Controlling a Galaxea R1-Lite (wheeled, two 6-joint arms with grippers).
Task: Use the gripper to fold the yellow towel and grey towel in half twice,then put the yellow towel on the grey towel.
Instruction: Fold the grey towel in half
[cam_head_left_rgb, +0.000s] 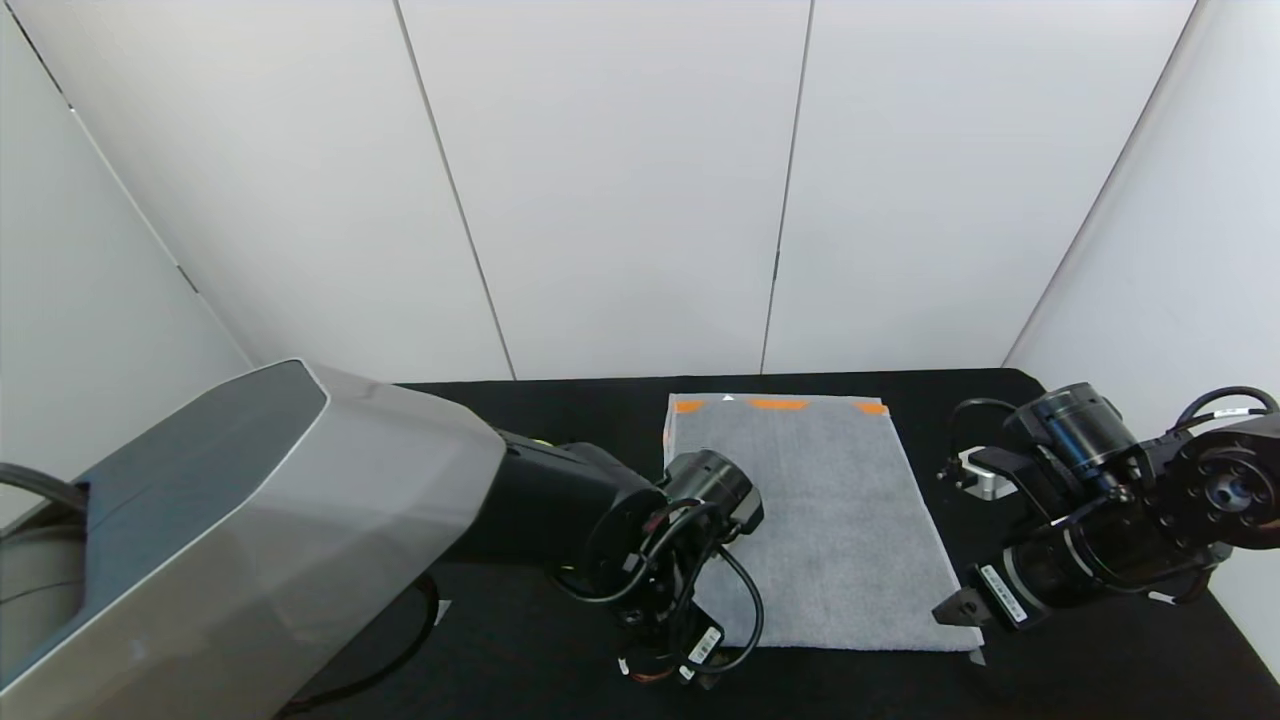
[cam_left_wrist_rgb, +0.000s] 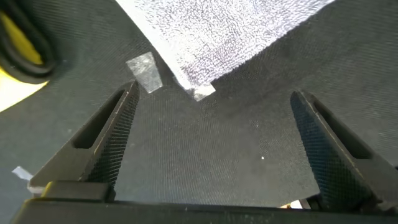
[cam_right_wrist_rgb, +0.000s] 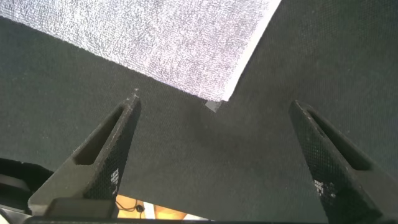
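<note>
Grey towel (cam_head_left_rgb: 815, 520), spread flat in the centre of the head view, waits for its first fold. Low in that frame we hold the left pincer (cam_head_left_rgb: 690, 668) just off its near left corner and the right pincer (cam_head_left_rgb: 958, 610) at its near right corner, both released and grasping nothing, bare black worktop (cam_head_left_rgb: 1080, 670) showing between each pair of fingers. We judge folding has yet to begin; next, each pincer must close on its corner and carry the near edge up to the orange-patterned far hem. Something yellow and black, not a towel (cam_left_wrist_rgb: 18, 68), shows at the left edge of the left wrist view.
</note>
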